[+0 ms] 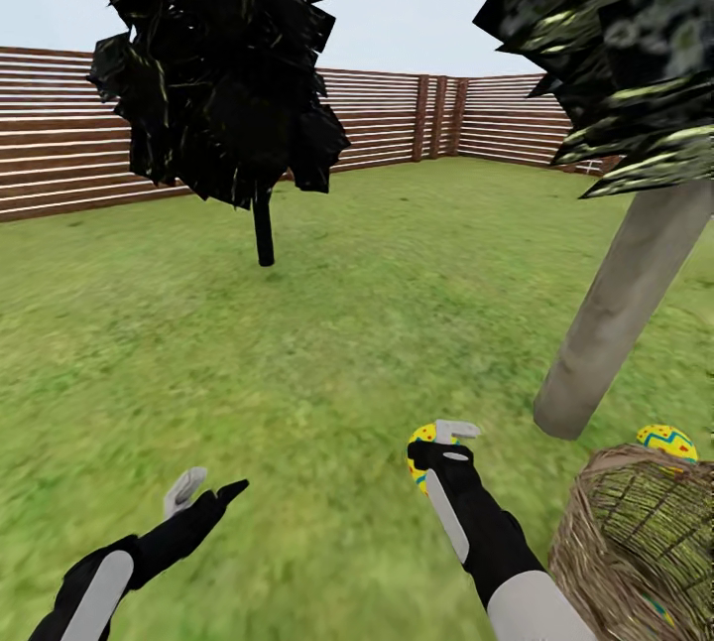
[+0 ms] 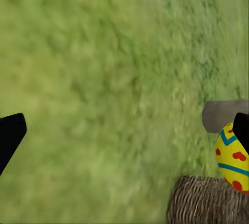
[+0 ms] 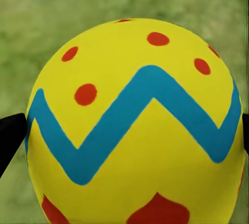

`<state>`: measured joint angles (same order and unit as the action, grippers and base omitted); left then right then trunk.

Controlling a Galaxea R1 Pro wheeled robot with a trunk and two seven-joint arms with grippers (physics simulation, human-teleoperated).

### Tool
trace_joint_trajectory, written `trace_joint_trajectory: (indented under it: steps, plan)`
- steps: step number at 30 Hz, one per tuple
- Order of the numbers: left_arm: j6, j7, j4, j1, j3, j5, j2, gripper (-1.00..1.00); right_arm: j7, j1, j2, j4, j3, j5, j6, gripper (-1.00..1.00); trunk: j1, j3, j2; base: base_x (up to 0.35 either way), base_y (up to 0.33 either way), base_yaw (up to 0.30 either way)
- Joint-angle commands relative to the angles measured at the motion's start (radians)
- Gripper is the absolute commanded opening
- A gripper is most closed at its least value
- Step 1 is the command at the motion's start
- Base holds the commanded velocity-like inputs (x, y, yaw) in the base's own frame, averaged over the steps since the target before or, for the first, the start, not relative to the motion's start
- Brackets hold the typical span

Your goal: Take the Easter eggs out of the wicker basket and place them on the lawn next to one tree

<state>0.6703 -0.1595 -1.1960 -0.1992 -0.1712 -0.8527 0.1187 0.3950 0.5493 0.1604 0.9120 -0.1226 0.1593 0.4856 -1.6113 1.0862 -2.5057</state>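
Observation:
My right gripper [image 1: 443,445] is shut on a yellow Easter egg [image 1: 420,452] with red dots and a blue zigzag, held low over the lawn [image 1: 327,343]. In the right wrist view that egg [image 3: 135,125] sits between the black fingertips [image 3: 9,138]. The wicker basket [image 1: 635,542] stands at the lower right, beside the pale grey trunk of the tree [image 1: 620,319]. A second egg [image 1: 666,443] shows just past the basket's far rim, near the trunk. In the left wrist view the held egg [image 2: 232,162] shows by the basket [image 2: 207,200]. My left gripper [image 1: 206,492] hangs open over grass.
A dark tree with a thin black trunk [image 1: 263,234] stands ahead on the left. A brown slat fence [image 1: 397,115] runs along the back of the garden. Open grass stretches between the two trees.

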Motion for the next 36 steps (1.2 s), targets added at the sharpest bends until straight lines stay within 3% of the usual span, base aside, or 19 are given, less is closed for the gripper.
trace_joint_trajectory:
  steps: [1,8,20,25,36]
  plan:
    - [0.006,-0.003,-0.001,0.000,-0.002,0.000,0.000,1.00,0.008,0.001,0.000,0.000,-0.003,0.011,0.001,-1.00,0.000,0.001,0.000,0.321,0.000,-0.265]
    - [0.007,-0.003,0.000,0.000,-0.002,-0.001,0.000,1.00,0.011,0.003,-0.001,-0.012,-0.002,0.011,0.001,-1.00,0.000,0.001,0.000,0.321,0.019,-0.265]
    - [0.040,-0.002,0.006,0.001,-0.004,-0.001,0.000,1.00,0.019,0.012,-0.001,-0.016,0.000,0.011,0.000,-1.00,0.000,0.001,0.000,0.169,0.266,-0.265]
    - [0.035,-0.002,0.012,0.001,-0.004,0.000,-0.001,1.00,0.042,0.042,0.001,-0.072,0.067,0.011,-0.008,-1.00,0.000,0.001,0.000,0.167,0.160,-0.265]
    - [0.031,0.000,0.016,0.001,-0.004,0.003,-0.001,1.00,0.042,0.059,0.001,-0.108,0.076,0.011,-0.012,-1.00,0.000,0.001,0.000,0.068,0.003,-0.265]
